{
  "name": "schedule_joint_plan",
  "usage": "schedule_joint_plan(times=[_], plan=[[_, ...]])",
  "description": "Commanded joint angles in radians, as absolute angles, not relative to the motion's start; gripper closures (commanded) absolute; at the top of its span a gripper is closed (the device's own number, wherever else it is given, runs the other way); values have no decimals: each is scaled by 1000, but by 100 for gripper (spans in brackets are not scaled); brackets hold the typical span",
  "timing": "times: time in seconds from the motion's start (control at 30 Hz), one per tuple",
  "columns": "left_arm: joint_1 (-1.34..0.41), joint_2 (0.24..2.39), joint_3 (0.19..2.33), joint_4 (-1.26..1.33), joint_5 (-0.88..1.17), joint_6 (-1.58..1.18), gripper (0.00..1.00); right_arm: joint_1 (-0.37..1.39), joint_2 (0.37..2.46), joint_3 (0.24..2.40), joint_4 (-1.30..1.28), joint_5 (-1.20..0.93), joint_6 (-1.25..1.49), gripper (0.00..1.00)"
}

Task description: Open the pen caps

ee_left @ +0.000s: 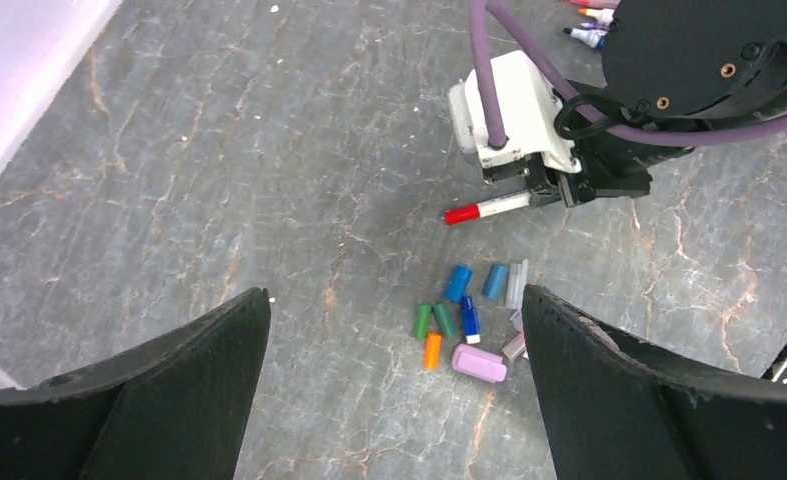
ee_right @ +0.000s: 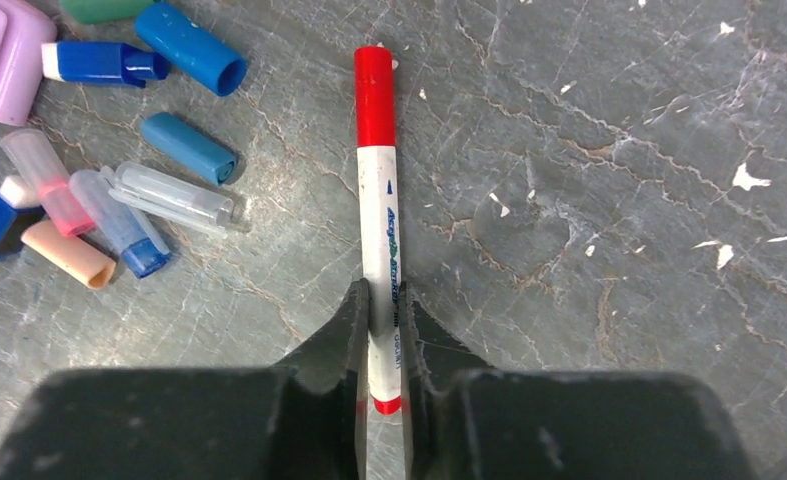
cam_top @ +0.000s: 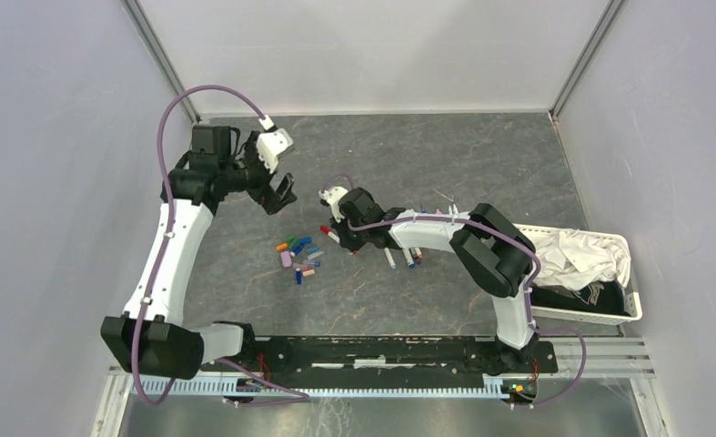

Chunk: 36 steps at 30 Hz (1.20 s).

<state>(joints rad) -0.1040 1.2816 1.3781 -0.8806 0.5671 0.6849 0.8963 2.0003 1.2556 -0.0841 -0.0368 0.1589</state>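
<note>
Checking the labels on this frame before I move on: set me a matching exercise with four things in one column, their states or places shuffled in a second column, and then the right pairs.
Things
1. left gripper
2. right gripper
3. red-capped pen
4. loose pen caps

States or places
A. lying in a cluster on the table
B. jaws wide open, holding nothing
C. shut on a pen's white barrel
D. cap still on, clamped near its tail end

Pairs: 1-B, 2-C, 3-D, 4-A
</note>
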Motion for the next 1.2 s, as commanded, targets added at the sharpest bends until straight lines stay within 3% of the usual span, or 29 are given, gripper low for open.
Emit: schedule_joint_plan(times=[0.0,0.03,0.2,0.47,0.67,0.9,1.17], plan=[[-102,1273,1253,-767,677,624,0,898,1951,1201,-76,-24,116,94],[-102,1292,1242,-809,749,699,0,892,1935,1190,-70,-38,115,100],[-107,1312,1182,-888,906,882,0,831,1823,1119,-18,-218,157,100],[-156,1367,1117,-1094,870,1321,5,764,1702,1055,9,-681,224,100],[-199,1383,1103,-1112,895,1413,13,768,1719,1087,-47,-903,230,100],[-273,1364,1058,-1129,833,1461,27,768,1752,1118,-32,-977,266,100],[-335,1337,1022,-1059,735,1416,52,768,1781,1138,-31,-999,284,100]])
